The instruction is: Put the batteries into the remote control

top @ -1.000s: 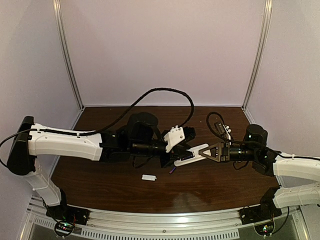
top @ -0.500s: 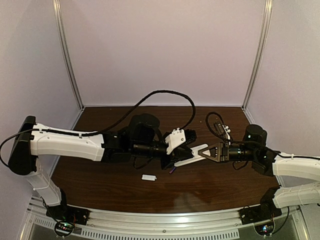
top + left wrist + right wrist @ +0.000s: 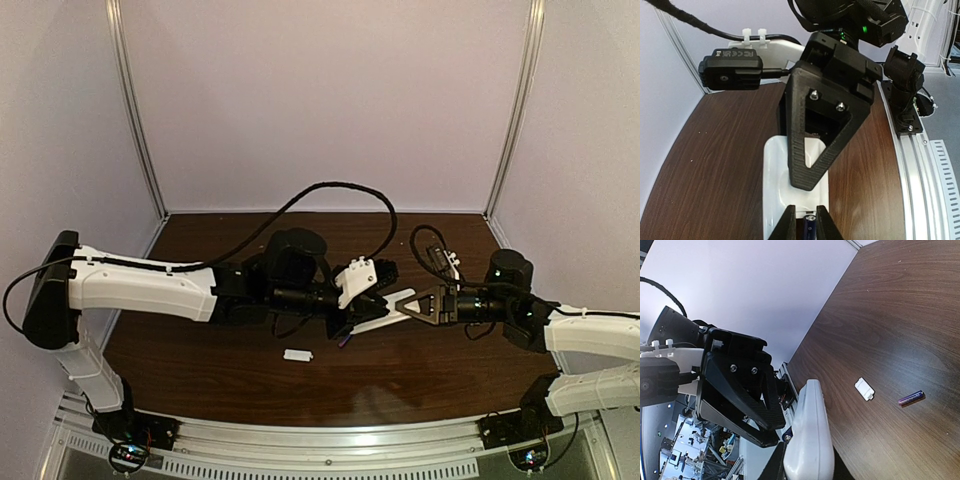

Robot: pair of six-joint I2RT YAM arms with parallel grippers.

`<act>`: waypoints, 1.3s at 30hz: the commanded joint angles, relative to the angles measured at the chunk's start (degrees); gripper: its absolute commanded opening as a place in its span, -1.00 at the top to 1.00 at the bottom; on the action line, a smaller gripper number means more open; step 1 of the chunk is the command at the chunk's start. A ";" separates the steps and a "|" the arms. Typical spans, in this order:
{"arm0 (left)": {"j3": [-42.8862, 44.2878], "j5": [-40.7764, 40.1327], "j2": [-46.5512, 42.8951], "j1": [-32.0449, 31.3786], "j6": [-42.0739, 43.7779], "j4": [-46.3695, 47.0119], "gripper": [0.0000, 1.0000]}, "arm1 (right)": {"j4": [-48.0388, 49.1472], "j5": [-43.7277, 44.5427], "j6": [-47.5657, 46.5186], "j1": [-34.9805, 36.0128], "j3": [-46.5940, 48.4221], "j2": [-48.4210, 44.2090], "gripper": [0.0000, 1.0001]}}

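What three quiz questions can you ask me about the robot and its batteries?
1. True or false: the left fingers pinch a battery.
2. Pick one. What do the right fingers hold? A: a spoon. B: the remote. C: a cup.
3. How many batteries lie loose on the table?

Key
1. True.
2. B.
3. One, the loose battery lying near a small white lid.
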 commanded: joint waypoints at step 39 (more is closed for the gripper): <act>-1.08 -4.80 -0.17 0.98 -6.01 -1.85 0.74 | 0.69 6.50 -1.94 0.39 0.64 -1.13 1.00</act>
